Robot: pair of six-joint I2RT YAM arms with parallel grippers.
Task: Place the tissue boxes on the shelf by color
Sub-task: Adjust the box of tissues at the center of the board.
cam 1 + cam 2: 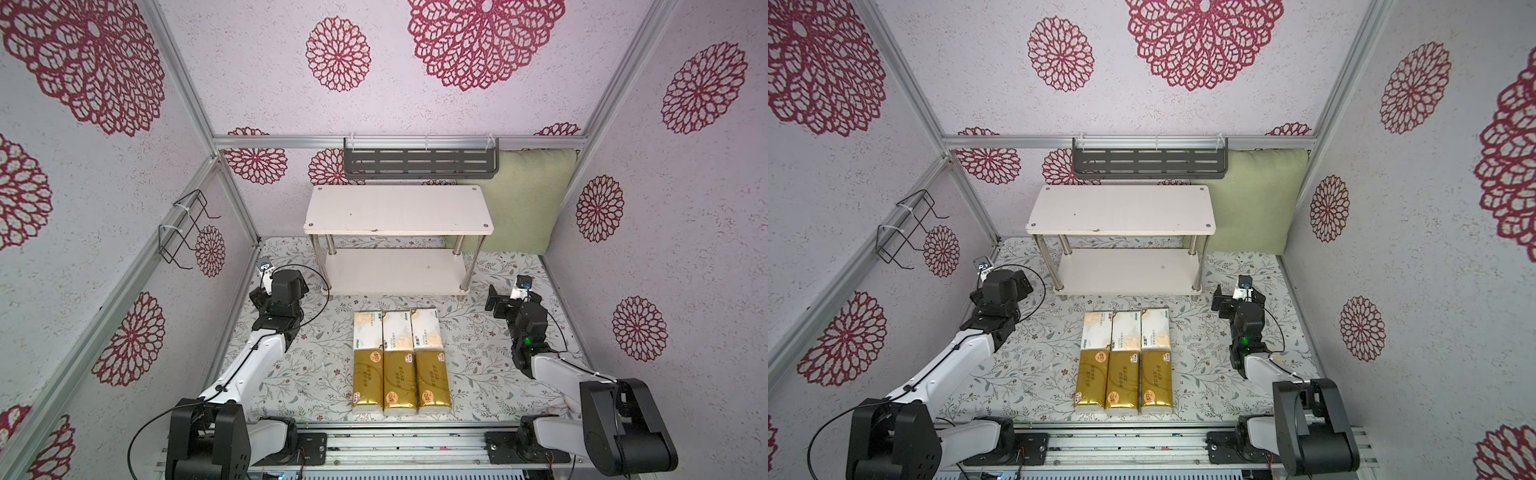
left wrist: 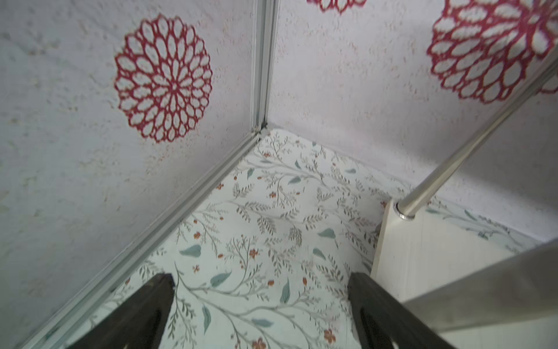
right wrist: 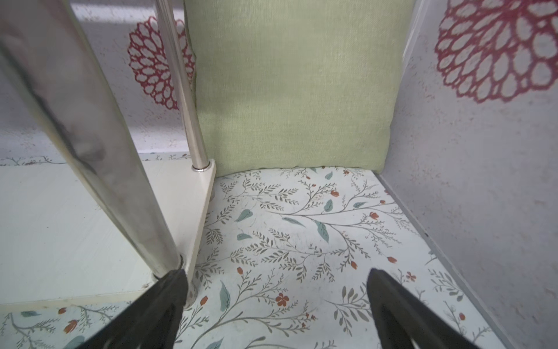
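A: Where are we now?

B: All six tissue boxes point(image 1: 398, 357) lie on the cloth in front of the shelf point(image 1: 399, 210), and none is on it yet. Three white packs point(image 1: 397, 330) make the row nearer the shelf, and three gold packs point(image 1: 400, 380) the row nearer our base. The left gripper point(image 2: 259, 281) and the right gripper point(image 3: 276, 273) both have the jaws wide apart and hold nothing. Each one stands beside a front corner of the shelf.

A: What may go wrong for us?

B: The packs touch each other on the sides and at the ends, so we think a finger finds no free gap and may push or drag a neighbour. They look soft and the gold wrap is shiny, so a pack may sag or slip. One finger of the right gripper appears very near a chrome leg point(image 3: 120, 181), and a careless swing could knock the shelf. The lower board point(image 1: 395, 270) seems to leave little height under the top board.

A: And what can we not see?

B: The wrist views show no pack at all. In both top views the left fingertips are hard to make out, and the lettering is too small to read.
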